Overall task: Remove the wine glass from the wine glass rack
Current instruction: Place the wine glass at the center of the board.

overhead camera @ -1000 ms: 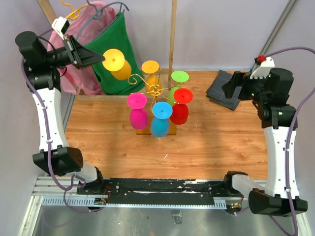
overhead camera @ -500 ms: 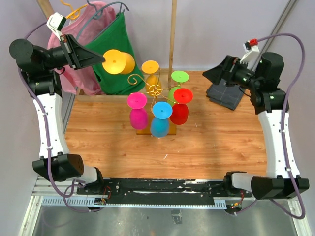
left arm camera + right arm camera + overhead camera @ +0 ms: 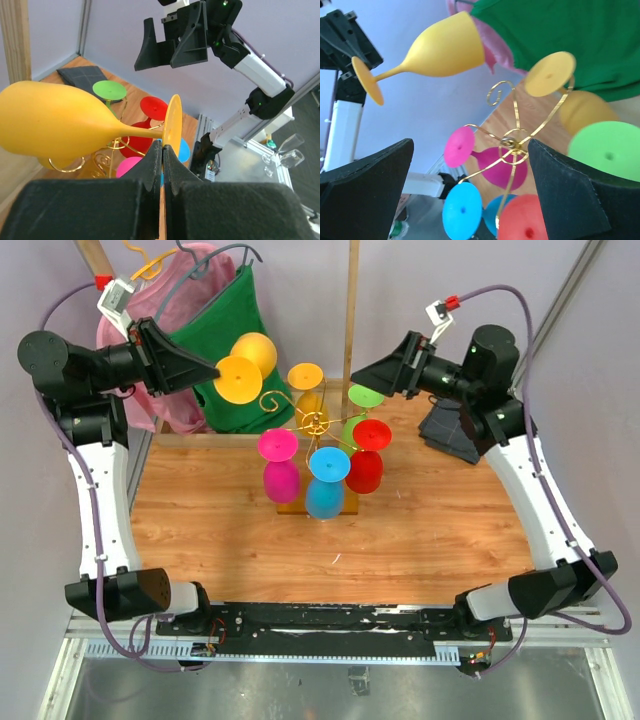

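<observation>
Between the clenched left jaws sits the foot rim of the yellow wine glass (image 3: pixel 60 122), a pinch all three current views show. The glass lies sideways in the air, up left of the gold rack (image 3: pixel 313 422), apart from it. The right jaws gape empty toward the rack. Overhead, five glasses (image 3: pixel 326 465) hang there above the bench (image 3: pixel 430 530).

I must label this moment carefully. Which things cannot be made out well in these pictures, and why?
Top view: the rack's wooden base, mostly under the hanging glasses.
Left wrist view: the wine glass rack, largely behind the yellow wine glass.
Right wrist view: the green glass, blurred, partly behind a gripper finger.
</observation>
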{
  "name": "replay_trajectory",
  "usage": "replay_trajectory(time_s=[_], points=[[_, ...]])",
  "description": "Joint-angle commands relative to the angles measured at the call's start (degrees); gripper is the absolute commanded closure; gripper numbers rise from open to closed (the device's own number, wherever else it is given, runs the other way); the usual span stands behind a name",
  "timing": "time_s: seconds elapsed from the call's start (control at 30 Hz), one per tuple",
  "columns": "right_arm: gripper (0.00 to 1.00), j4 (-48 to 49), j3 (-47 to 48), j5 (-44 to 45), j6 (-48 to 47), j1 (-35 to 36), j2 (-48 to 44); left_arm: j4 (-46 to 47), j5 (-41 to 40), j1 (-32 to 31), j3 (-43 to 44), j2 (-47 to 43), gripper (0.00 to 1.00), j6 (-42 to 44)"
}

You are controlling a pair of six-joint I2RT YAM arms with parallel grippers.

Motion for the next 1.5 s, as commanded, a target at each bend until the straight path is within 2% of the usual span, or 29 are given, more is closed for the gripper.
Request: replay_trajectory(time_s=[0.0,0.57,1.07,1.47], points=[[0.0,6.72,2.02,-0.51,5.56,6.62,2.42,1.7,1.61,-0.81,-0.73,-2.4,1.0,7.19],[0.0,20.31,6.4,1.09,18.28,15.3,10.57,1.81,1.79,-0.92,-9.27,-13.03,1.0,31.62],[0.04,24.02,14.22,0.43,22.93,20.85,18.64,1.95,3.2,-0.97,-13.68,-15.29,1.0,43.57],[0.1,25.62,21.35,-1.32,25.03,23.03,24.25,1.92,3.46,-0.94,-13.09,-14.27,1.0,45.83]])
